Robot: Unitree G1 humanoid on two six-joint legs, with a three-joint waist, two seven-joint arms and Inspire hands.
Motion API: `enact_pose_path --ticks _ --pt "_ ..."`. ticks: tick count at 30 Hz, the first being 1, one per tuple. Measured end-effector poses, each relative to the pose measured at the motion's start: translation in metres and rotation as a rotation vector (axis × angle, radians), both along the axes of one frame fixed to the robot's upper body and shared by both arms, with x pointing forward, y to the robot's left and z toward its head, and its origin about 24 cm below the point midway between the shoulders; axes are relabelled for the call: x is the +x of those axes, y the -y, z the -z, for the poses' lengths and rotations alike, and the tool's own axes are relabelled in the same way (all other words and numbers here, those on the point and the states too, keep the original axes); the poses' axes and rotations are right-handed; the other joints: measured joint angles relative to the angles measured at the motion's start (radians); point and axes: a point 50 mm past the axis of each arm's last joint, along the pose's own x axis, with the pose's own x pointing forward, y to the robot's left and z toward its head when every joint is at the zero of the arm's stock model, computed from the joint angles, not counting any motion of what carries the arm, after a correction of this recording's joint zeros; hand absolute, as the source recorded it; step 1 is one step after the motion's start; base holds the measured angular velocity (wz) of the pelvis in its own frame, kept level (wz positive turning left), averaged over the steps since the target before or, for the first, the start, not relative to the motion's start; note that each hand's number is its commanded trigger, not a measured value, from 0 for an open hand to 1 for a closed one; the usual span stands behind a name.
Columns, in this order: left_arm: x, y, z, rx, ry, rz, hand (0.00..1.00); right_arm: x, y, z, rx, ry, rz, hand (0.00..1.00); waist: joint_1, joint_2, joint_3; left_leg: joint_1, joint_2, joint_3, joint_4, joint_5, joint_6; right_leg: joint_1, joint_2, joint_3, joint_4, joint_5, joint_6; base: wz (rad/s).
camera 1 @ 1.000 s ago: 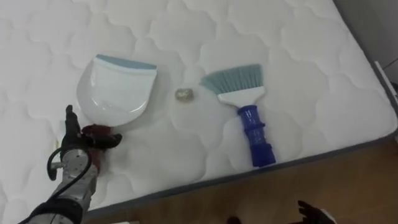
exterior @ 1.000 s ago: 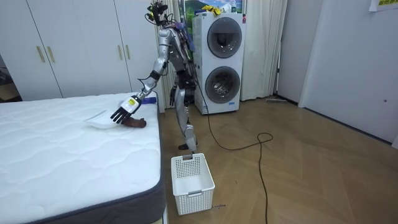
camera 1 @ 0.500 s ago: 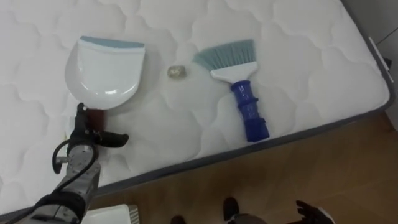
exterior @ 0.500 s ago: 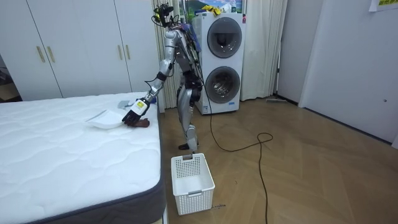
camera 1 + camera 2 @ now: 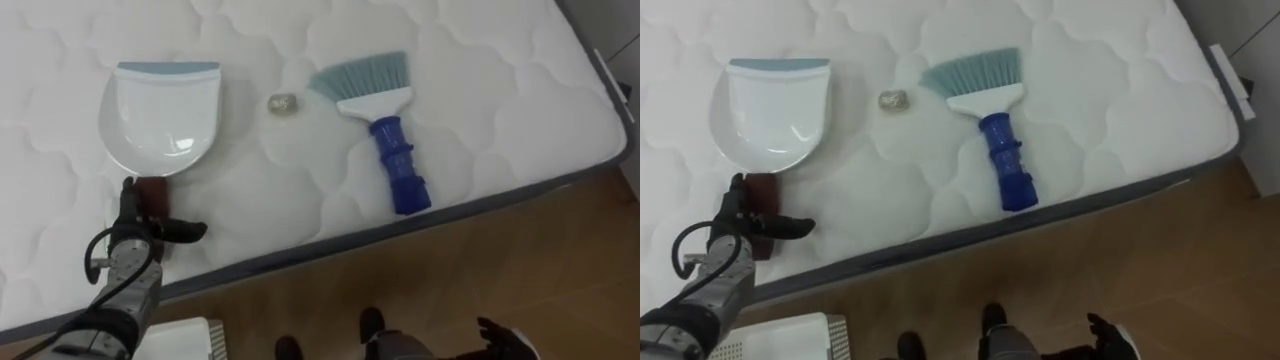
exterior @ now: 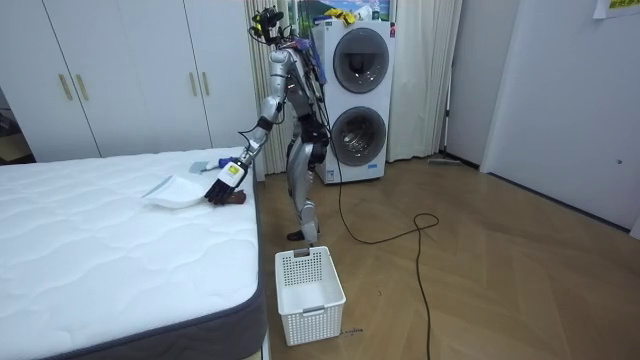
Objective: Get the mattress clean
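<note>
White dustpan [image 5: 160, 115] lying on the bed [image 5: 480, 90], mouth facing away, dark red handle [image 5: 155, 190] pointing back toward the bed's near edge and running in line with the left robot hand [image 5: 135, 232], hovering at that handle with fingers straight, thumb spread to the right, gripping nothing. Crumpled scrap [image 5: 282, 103] sitting between pan and blue-handled brush [image 5: 385, 128], the brush lying well to the right, handle toward the edge, nearer the right robot hand [image 5: 500, 340] hanging low beside the body.

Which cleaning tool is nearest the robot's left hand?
The white plastic dustpan: its brown handle lies by the left hand; the blue-handled brush lies far to the right.
</note>
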Motion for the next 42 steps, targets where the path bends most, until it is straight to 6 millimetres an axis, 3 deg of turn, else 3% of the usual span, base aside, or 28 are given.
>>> enact_pose_path --ticks 4,9,10,11,12,30,42 --pt "-0.001 0.000 0.000 0.006 -0.001 -0.006 0.00 -0.002 -0.001 0.001 0.008 -0.003 0.007 0.00 0.001 -0.008 -0.0057 -0.003 0.001 0.000 0.006 0.000 0.000 0.002 -0.003 -0.009 -0.001 0.000 0.000 0.03" --pt "-0.004 0.000 0.004 0.018 -0.013 -0.034 0.00 -0.005 -0.001 0.002 0.011 -0.008 0.018 0.00 0.001 -0.009 -0.0064 -0.010 0.001 0.000 0.006 0.001 0.002 0.002 -0.011 -0.020 -0.003 0.001 0.001 0.07" --pt "-0.004 0.001 0.004 0.017 -0.013 -0.036 0.63 -0.005 -0.001 0.002 0.011 -0.009 0.020 0.00 0.000 -0.009 -0.0063 -0.012 0.001 0.000 0.005 0.001 0.002 0.002 -0.011 -0.025 -0.003 0.001 0.001 0.10" --pt "-0.004 0.001 0.004 0.015 -0.013 -0.037 0.63 -0.005 -0.001 0.002 0.011 -0.009 0.021 0.00 0.000 -0.009 -0.0063 -0.013 0.001 0.000 0.005 0.001 0.002 0.002 -0.011 -0.027 -0.003 0.001 0.001 0.08" --pt "-0.004 0.001 0.004 0.013 -0.012 -0.040 1.00 -0.005 -0.001 0.002 0.009 -0.007 0.021 0.00 0.000 -0.009 -0.0063 -0.013 0.001 -0.001 0.004 0.001 0.002 0.002 -0.012 -0.030 -0.004 0.001 0.001 0.06" --pt "-0.016 -0.011 0.012 0.061 -0.117 -0.075 1.00 -0.010 -0.001 0.004 -0.010 -0.053 0.025 0.00 0.002 -0.009 -0.0066 0.000 0.000 0.007 -0.008 0.002 0.004 0.008 -0.014 -0.018 -0.004 0.001 0.001 -0.01" --pt "-0.014 -0.011 0.012 0.054 -0.141 -0.070 1.00 -0.014 -0.001 0.006 0.001 -0.074 0.025 0.00 -0.006 -0.027 -0.0015 0.003 -0.002 0.020 -0.010 0.003 0.011 0.008 -0.014 -0.011 -0.008 0.000 0.009 -0.01"
